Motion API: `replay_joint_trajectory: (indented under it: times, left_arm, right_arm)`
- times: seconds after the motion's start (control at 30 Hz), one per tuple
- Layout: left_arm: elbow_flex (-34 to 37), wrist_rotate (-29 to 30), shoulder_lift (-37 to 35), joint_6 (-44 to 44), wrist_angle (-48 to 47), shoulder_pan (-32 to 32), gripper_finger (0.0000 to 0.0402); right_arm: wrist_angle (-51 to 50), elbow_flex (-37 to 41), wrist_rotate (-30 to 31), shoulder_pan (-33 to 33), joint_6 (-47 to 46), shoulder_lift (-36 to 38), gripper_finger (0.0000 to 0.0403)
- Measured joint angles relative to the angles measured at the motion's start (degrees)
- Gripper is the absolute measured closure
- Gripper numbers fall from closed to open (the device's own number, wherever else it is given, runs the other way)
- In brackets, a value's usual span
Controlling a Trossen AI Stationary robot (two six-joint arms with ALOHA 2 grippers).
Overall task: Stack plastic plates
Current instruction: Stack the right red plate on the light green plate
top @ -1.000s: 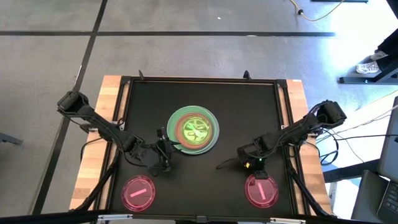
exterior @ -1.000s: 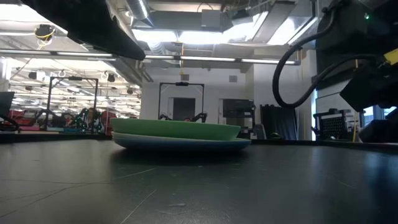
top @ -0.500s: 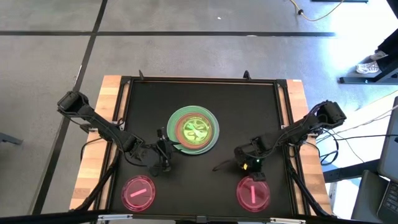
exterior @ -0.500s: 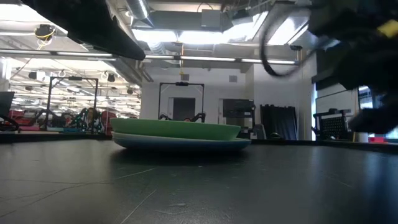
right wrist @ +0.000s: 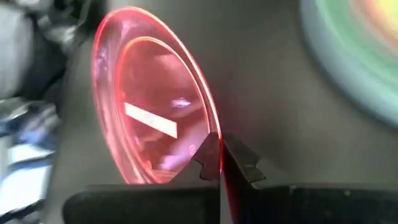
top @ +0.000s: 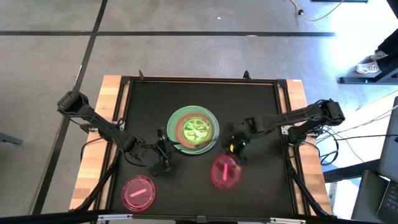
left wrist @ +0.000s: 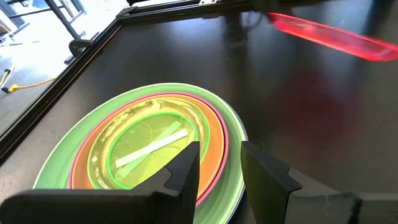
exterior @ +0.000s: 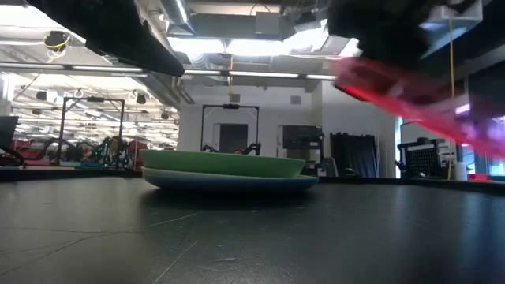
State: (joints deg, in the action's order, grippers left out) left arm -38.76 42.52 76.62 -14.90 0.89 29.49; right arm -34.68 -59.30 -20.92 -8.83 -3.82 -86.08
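Note:
A stack of plates (top: pixel 193 129) stands at the table's middle: a blue one at the bottom (exterior: pixel 237 183), then a green, a magenta and an orange one, with a small translucent green one (left wrist: pixel 146 146) on top. My right gripper (top: pixel 236 147) is just right of the stack, shut on a small translucent pink-red plate (top: pixel 225 171), which also shows in the low view (exterior: pixel 410 99). My left gripper (left wrist: pixel 217 165) is open and empty at the stack's near left side (top: pixel 163 155). A second pink-red plate (top: pixel 138 191) lies flat at the table's near left. My right gripper pinches the pink-red plate's rim (right wrist: pixel 214 134) between its two fingers, at the plate's far edge. The fingers come slanting down from the table's far right. The plate is lifted clear of the table and tilted, and reaches from the fingers toward the near edge.
A raised black frame (top: pixel 199 79) runs round the dark tabletop, with wooden strips (top: pixel 102 137) on either side. There is bare tabletop between the stack and the near edge (top: pixel 186 186) and at the far side (top: pixel 199 93).
My right gripper has gone from the table's near right toward the left and the far edge, up to the stack. It has lifted the pink-red plate clear of the table and carried it along, tilted. My left gripper has kept still.

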Motion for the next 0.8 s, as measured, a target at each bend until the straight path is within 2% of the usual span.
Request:
replay_joint_trajectory:
  times: [0.17,0.3,0.47,0.67,0.8]
  left_arm:
    - [0.00,0.00,0.00,0.00,0.00,-0.01,0.0292]
    - [0.00,0.00,0.00,0.00,0.02,0.00,0.0292]
    - [0.00,0.00,0.00,0.00,0.02,0.00,0.0292]
    - [0.02,0.01,-0.02,-0.02,0.11,0.01,0.0292]
    - [0.04,0.00,-0.02,-0.04,0.19,0.01,0.0292]
  right_arm:
    - [1.03,-5.44,9.25,5.37,5.64,0.06,0.0401]
    - [6.11,-7.20,12.81,9.71,7.05,0.11,0.0401]
    - [15.03,-6.74,12.96,15.09,7.02,-0.40,0.0400]
    - [18.18,-6.63,12.18,19.82,4.68,-3.76,0.0400]
    - [18.62,-6.61,8.25,21.76,4.09,-7.41,0.0400]
